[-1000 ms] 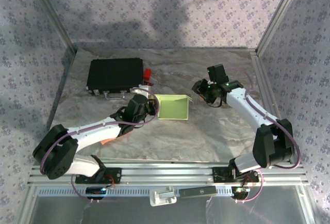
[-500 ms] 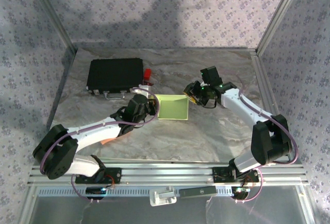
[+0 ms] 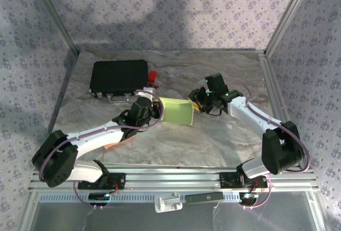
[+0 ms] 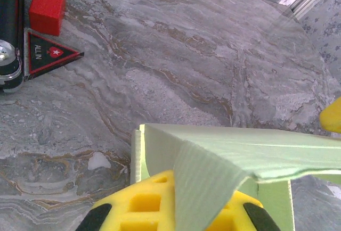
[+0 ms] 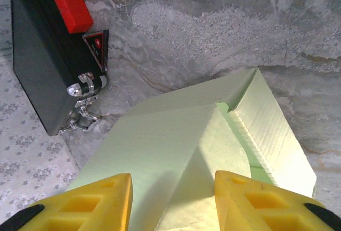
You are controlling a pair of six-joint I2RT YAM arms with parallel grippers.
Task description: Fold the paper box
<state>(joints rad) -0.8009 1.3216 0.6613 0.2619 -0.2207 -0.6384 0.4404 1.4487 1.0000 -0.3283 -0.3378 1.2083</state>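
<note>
Left gripper (image 4: 189, 201): yellow fingers drawn nearly together, with a flap of the pale green paper box (image 3: 177, 112) passing between them; it appears clamped on that flap, at the box's left edge. Right gripper (image 5: 170, 188): fingers (image 5: 90, 199) set wide apart, nothing held; a folded panel of the box lies in the gap between them in the right wrist view; whether either pad touches the paper cannot be told.

Count: two grippers; one paper box; one black case (image 3: 118, 76); one red block (image 3: 152, 75); one triangular tag (image 4: 50, 55) lettered "ALL IN".

Position of the box: on the marble table (image 3: 213, 135), about mid-surface, directly between the two grippers; the left gripper meets its left side and the right gripper stands at its right side, as seen from the top camera. Box is partly formed; one wall stands upright with a corrugated edge showing, and a broad panel slopes over it. From the left wrist view one yellow fingertip of the right gripper shows at the far right, just beyond the box.

Black case lies behind and to the left of the box, apart from it; red block and tag sit at the case's near right corner, beside its metal latch.
</note>
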